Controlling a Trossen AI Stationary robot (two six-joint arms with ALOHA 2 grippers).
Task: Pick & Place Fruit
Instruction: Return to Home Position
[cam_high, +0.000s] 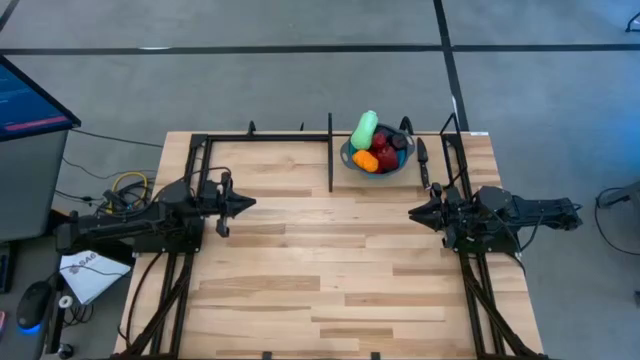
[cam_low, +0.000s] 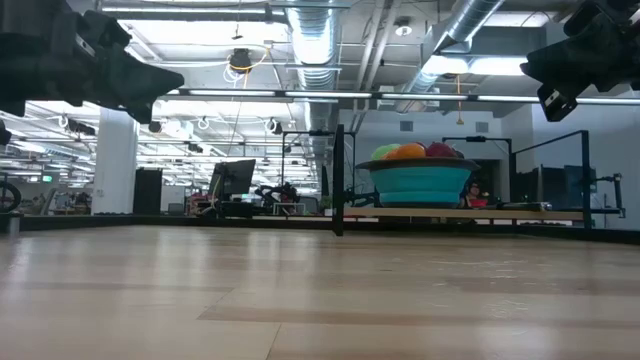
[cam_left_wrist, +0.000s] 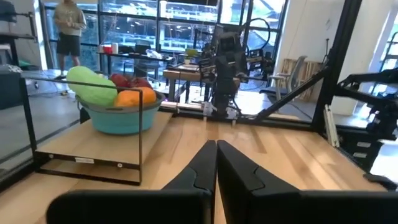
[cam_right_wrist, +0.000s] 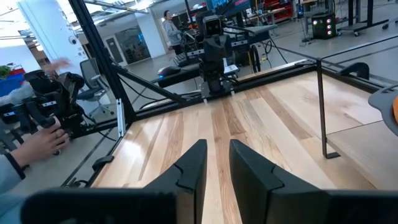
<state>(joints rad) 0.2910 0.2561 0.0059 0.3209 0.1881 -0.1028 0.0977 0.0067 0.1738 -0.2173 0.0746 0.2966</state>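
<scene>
Jaws on my left gripper (cam_high: 243, 203) are pressing flat together, with no gap showing in the left wrist view. On my right gripper (cam_high: 415, 212) they are standing narrowly apart and gripping nothing.

Both arms are hanging above the table (cam_high: 330, 270), one at the left edge and one at the right, tips facing each other. I'm getting a wide bare run of planks between them, all the way to the near edge.

The fruit (cam_high: 375, 145) is sitting heaped in the blue bowl (cam_high: 347, 158) on the raised shelf (cam_left_wrist: 74, 146) at the far edge. The pale green piece is poking out over the rim. The black knife (cam_high: 422, 160) is lying just right of the bowl, and thin black posts (cam_left_wrist: 140, 140) are fencing the shelf's edges.

For writing, I'm seeing a small label (cam_left_wrist: 84, 160) on the shelf's front edge and print on a paper (cam_high: 88, 272) left of the table. Both are too small for me to read.

Only the high and low views are giving me the knife. The low view is offering the bowl, the fruit tops and the knife. The right wrist view is catching a person's hand (cam_right_wrist: 37, 146) on gear beyond the table, and the left wrist view is showing a person (cam_left_wrist: 68, 25) standing far off.
</scene>
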